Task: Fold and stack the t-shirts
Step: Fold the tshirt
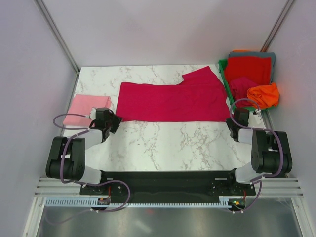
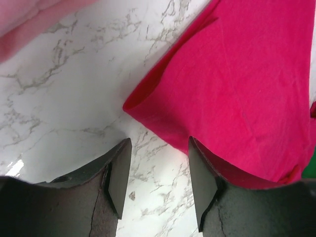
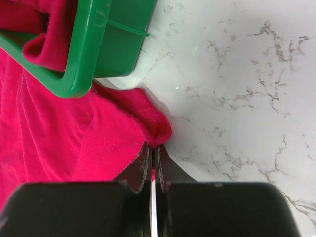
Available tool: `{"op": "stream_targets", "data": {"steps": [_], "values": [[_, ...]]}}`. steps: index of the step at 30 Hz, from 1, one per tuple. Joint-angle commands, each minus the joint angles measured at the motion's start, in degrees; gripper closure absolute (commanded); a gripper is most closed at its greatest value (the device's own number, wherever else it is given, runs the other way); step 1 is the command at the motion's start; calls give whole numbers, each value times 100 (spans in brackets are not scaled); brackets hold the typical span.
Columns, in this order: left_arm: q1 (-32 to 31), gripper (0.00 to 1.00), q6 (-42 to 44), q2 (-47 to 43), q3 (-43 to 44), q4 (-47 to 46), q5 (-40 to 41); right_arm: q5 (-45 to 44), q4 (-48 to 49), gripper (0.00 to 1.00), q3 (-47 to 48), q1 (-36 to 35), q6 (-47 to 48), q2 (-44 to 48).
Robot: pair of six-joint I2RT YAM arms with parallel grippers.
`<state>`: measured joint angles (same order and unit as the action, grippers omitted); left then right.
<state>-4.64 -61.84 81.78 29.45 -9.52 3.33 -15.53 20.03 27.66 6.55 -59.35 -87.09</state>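
A deep magenta-crimson t-shirt (image 1: 173,100) lies spread in a long band across the middle of the marble table. My left gripper (image 1: 111,121) is open and empty just off its near left corner (image 2: 148,106), with bare marble between the jaws. My right gripper (image 1: 232,123) is shut on the shirt's near right corner (image 3: 157,132), which is bunched at the fingertips. A light pink folded shirt (image 1: 86,108) lies at the far left, behind my left gripper. Red, grey, magenta and orange shirts (image 1: 249,74) are piled in the bin.
A green plastic bin (image 1: 223,66) stands at the back right, its corner (image 3: 74,84) close to my right gripper and beside the crimson cloth. An orange shirt (image 1: 264,95) hangs over its near edge. Marble table (image 1: 173,143) lies in front of the shirt.
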Motion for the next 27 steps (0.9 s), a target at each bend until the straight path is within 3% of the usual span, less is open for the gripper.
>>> {"op": "stream_targets", "data": {"steps": [1, 8, 9, 11, 12, 13, 19, 27], "values": [[-37, 43, -433, 171, -71, -516, 501, -170, 80, 100, -85, 31, 29, 113], [-37, 51, -750, 672, 25, -850, 721, -161, 124, 100, -138, 31, 55, 183], [-37, 62, -759, 734, 60, -850, 721, -170, 124, 100, -147, 31, 55, 210], [-37, 73, -750, 787, 105, -815, 739, -179, 115, 100, -164, 31, 73, 245], [-37, 89, -785, 787, 96, -815, 809, -179, 106, 100, -182, 31, 90, 323], [-37, 96, -785, 744, 78, -806, 835, -205, 89, 100, -182, 22, 125, 368], [-37, 98, -443, 541, 525, -26, 932, -319, -903, 100, 178, -74, 214, 710], [-37, 98, -118, -704, 684, 923, 994, -372, -1985, 100, 494, -118, 240, 1948]]}}
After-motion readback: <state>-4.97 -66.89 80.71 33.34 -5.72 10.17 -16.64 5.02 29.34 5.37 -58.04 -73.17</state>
